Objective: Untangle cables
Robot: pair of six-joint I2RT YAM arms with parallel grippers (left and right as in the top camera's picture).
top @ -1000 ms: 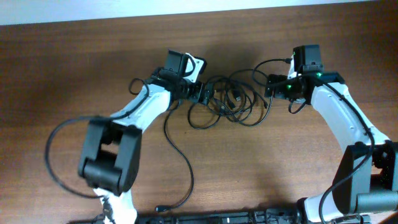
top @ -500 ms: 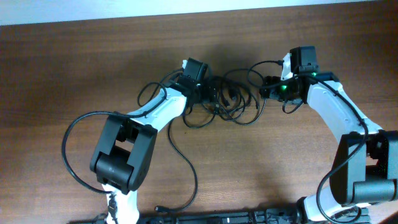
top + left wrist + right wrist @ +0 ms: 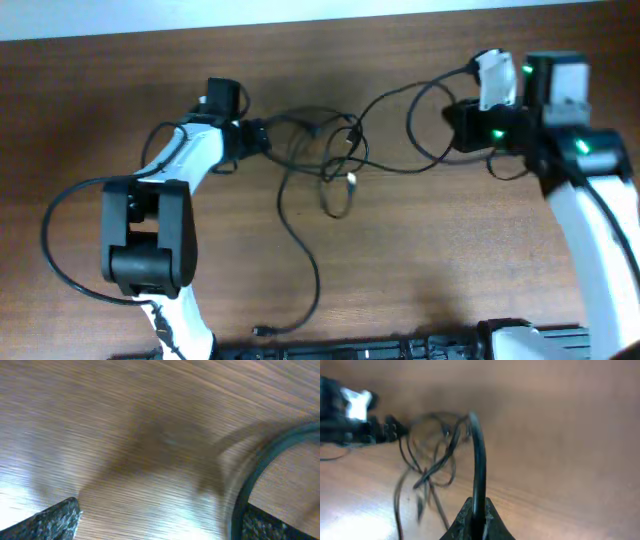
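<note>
though l wrist view's blurred, r gripper (image 3: 478,510) pinches a cable (image 3: 479,455).

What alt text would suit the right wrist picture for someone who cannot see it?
The right claw is shut on a thin black cable that arches away to a loose tangle of cables on the wooden table. The picture is blurred.

A brown wood-grain table (image 3: 90,80) fills the view, with a pale strip (image 3: 100,12) along its far edge.
</note>
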